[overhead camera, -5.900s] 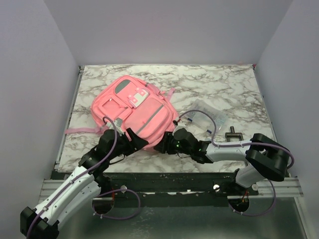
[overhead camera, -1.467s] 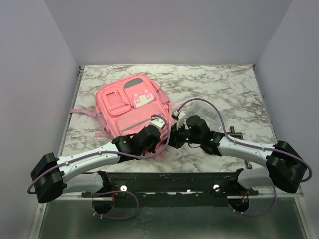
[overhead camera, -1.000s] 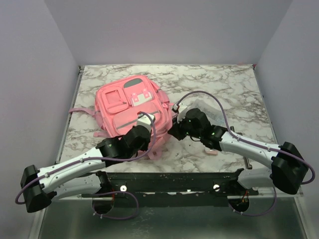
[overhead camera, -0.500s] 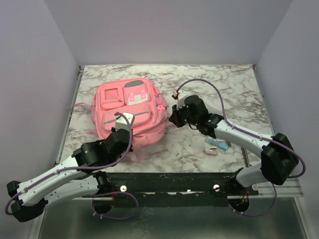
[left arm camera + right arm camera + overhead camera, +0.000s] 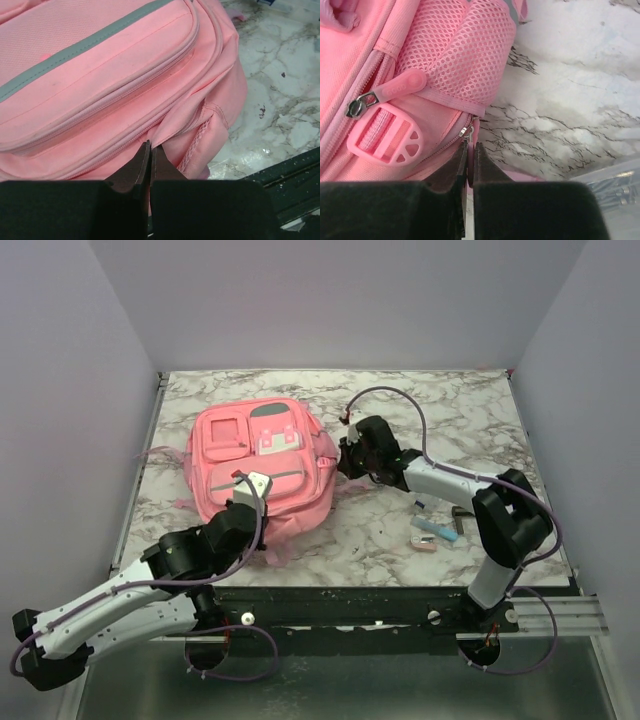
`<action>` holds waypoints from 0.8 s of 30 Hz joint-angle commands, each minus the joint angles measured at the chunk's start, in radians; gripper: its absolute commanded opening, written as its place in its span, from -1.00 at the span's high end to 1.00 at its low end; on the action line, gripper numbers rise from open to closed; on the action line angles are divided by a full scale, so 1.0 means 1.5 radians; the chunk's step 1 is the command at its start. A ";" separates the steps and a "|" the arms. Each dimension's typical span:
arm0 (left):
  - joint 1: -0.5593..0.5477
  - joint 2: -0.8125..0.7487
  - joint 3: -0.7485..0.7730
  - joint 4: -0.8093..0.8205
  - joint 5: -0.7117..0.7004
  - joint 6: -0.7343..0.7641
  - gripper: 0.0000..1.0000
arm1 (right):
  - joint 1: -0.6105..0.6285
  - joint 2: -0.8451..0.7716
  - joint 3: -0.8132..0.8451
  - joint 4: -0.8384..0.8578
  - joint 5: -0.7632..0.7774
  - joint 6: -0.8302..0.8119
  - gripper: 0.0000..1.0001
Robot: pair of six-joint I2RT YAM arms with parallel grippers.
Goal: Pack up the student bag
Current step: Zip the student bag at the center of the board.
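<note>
The student bag [image 5: 255, 455] lies front-face up on the left-centre of the marble table [image 5: 450, 410]. Its long axis runs near-to-far, tilted a bit. My right gripper [image 5: 470, 152] sits at the bag's right flank, approx mid-length. Its jaws are pressed together on the pink zip pull [image 5: 470, 142], just below the mesh side pocket [image 5: 470, 55], w/ the metal slider right above my tips. My left gripper [image 5: 149, 147] is at the bag's near end. Its jaws are squeezed together on a fold of bag fabric below the grey-trimmed front pocket [image 5: 95, 75], close to the table's near edge.

What matters: the zip track follows the bag's side seam, i.e. roughly along the long axis. The pull sits btw my right tips, and the left pinch anchors the near end. I can't tell from here which side of the slider is open. I reckon the pull has to travel along the seam, not out sideways, else the whole bag drags.

Room: there's bare marble to the right and on the far side of the bag, plenty of it. Small blue and pink items [image 5: 434, 531] lie toward the front right, well apart from the bag. A clear pouch [image 5: 615, 187] lies on the marble to the right of the pull. The left side is tighter: a strap [image 5: 160, 453] pokes out toward the side wall.
</note>
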 commanded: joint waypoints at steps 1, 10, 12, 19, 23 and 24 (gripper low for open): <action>0.006 0.028 -0.056 0.163 0.134 -0.047 1.00 | -0.019 -0.001 0.014 -0.107 0.077 0.024 0.72; 0.006 0.141 -0.108 0.271 0.249 -0.051 1.00 | -0.020 -0.148 -0.026 -0.177 0.079 0.096 -0.08; 0.008 0.163 -0.105 0.287 0.269 -0.043 1.00 | -0.021 -0.167 -0.032 -0.162 0.054 0.119 -0.18; 0.013 0.213 -0.098 0.315 0.313 -0.049 1.00 | -0.020 -0.170 -0.085 -0.028 -0.130 0.241 -0.20; 0.017 0.224 -0.098 0.310 0.321 -0.068 1.00 | -0.020 -0.158 -0.091 0.070 -0.220 0.292 -0.18; 0.025 0.232 -0.099 0.315 0.337 -0.070 1.00 | -0.020 -0.154 -0.098 0.094 -0.240 0.311 -0.18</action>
